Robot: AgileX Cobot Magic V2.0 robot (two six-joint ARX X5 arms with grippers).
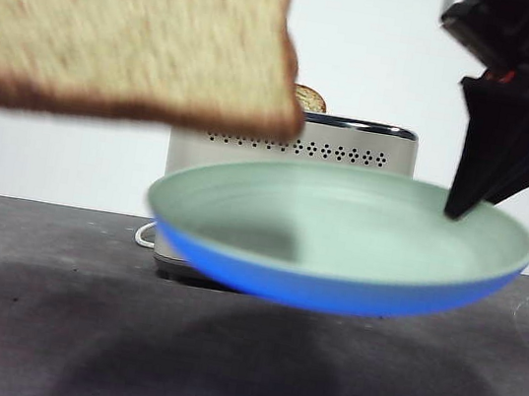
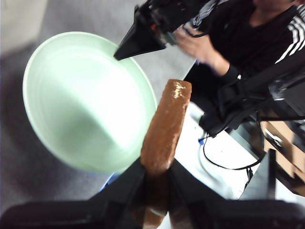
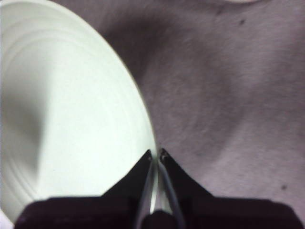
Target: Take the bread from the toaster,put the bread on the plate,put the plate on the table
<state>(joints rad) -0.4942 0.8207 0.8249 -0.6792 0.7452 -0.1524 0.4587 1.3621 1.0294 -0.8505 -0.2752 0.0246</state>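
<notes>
No readable writing. Left end effector (image 2: 155, 191) clamps speckled bread (image 1: 130, 29) at ten o'clock; right end effector (image 3: 156, 157) pinches the smooth mint plate (image 1: 338, 239) rim, airborne before the dotted toaster (image 1: 351, 149).

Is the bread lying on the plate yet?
No: in the front view the bread hangs in the air, held by the left gripper, above and to one side of the plate, which the right gripper holds up by its rim.
</notes>
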